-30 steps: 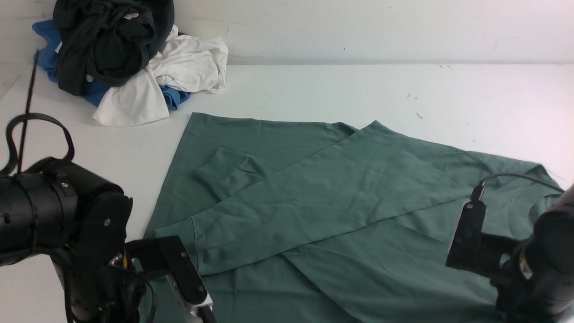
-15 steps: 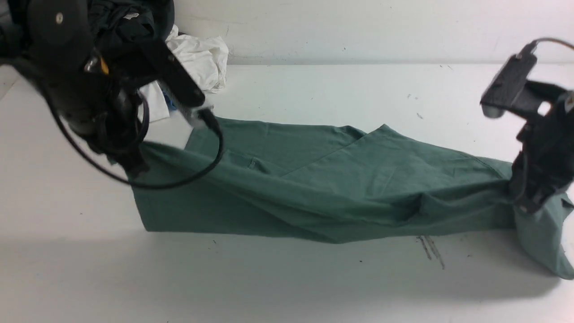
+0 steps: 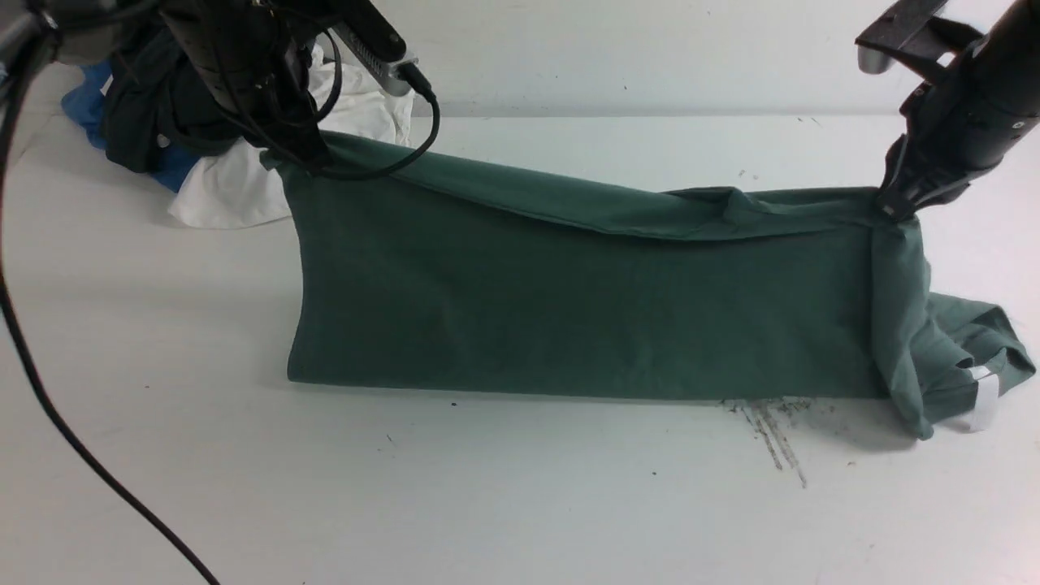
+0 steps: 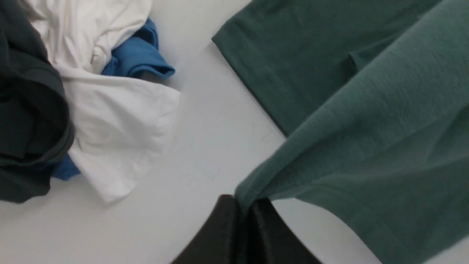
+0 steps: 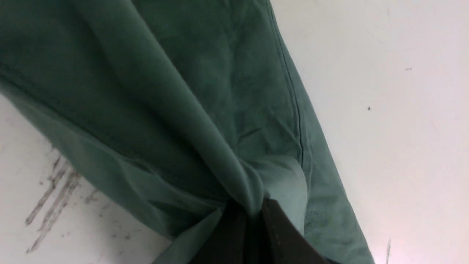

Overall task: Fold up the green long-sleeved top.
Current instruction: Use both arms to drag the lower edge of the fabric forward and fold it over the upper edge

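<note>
The green long-sleeved top (image 3: 569, 301) hangs like a curtain across the middle of the table, its lower fold resting on the surface. My left gripper (image 3: 294, 156) is shut on its upper left corner, high at the back left. In the left wrist view the cloth (image 4: 366, 146) is pinched between the black fingers (image 4: 227, 227). My right gripper (image 3: 892, 210) is shut on the upper right end; bunched fabric (image 5: 205, 110) runs into its closed jaws. A white neck label (image 3: 985, 398) shows on the crumpled part lying at the right.
A pile of black (image 3: 154, 122), white (image 3: 236, 187) and blue (image 3: 85, 97) garments lies at the back left, just behind my left arm. A black cable (image 3: 49, 406) trails over the table's left side. Dark scuff marks (image 3: 772, 431) sit in front of the top.
Both grippers have risen and moved toward the back with the top's near edge. The garment went from lying flat to hanging upright between them.
</note>
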`<state>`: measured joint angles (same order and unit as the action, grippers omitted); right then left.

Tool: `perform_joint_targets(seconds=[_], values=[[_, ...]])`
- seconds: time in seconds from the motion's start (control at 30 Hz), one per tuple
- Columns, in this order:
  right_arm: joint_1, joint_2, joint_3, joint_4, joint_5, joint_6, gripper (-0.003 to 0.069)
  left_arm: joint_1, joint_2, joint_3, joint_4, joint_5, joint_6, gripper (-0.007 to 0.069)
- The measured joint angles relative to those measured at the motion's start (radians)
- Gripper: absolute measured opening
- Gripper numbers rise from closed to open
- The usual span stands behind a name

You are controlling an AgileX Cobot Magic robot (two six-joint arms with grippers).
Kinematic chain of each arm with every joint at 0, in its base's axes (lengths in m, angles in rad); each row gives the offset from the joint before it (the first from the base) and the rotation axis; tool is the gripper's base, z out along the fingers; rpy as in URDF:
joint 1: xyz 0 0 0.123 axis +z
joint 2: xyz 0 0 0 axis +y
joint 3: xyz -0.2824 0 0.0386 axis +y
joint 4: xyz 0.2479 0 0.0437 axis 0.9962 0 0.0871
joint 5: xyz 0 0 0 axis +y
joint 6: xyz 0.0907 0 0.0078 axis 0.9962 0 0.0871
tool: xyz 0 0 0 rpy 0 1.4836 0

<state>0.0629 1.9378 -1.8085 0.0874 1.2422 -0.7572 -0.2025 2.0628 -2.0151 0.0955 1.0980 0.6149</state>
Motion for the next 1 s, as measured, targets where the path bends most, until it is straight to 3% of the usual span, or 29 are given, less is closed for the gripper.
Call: perform_joint_targets(seconds=[0.33, 0.53, 0.63, 0.77, 0.9, 1.0], values=[[-0.005, 0.14, -0.034, -0.001, 0.0, 0.04, 0.0013, 0.0, 0.173, -0.019, -0.016, -0.202, -0.047, 0.0045], [-0.006, 0.177, -0.038, -0.012, -0.049, 0.092, 0.0013, 0.0, 0.218, -0.019, -0.012, -0.298, -0.116, 0.0185], [-0.006, 0.189, -0.038, -0.027, -0.094, 0.146, 0.0013, 0.002, 0.231, -0.019, 0.009, -0.34, -0.206, 0.0284], [-0.006, 0.209, -0.038, -0.056, -0.16, 0.267, 0.0015, 0.014, 0.239, -0.019, 0.06, -0.359, -0.431, 0.0376], [-0.006, 0.229, -0.039, -0.078, -0.212, 0.372, 0.0018, 0.022, 0.24, -0.02, 0.087, -0.262, -0.604, 0.0402], [-0.006, 0.243, -0.039, -0.079, -0.239, 0.423, 0.0025, 0.01, 0.239, -0.022, 0.068, -0.13, -0.609, 0.0382]])
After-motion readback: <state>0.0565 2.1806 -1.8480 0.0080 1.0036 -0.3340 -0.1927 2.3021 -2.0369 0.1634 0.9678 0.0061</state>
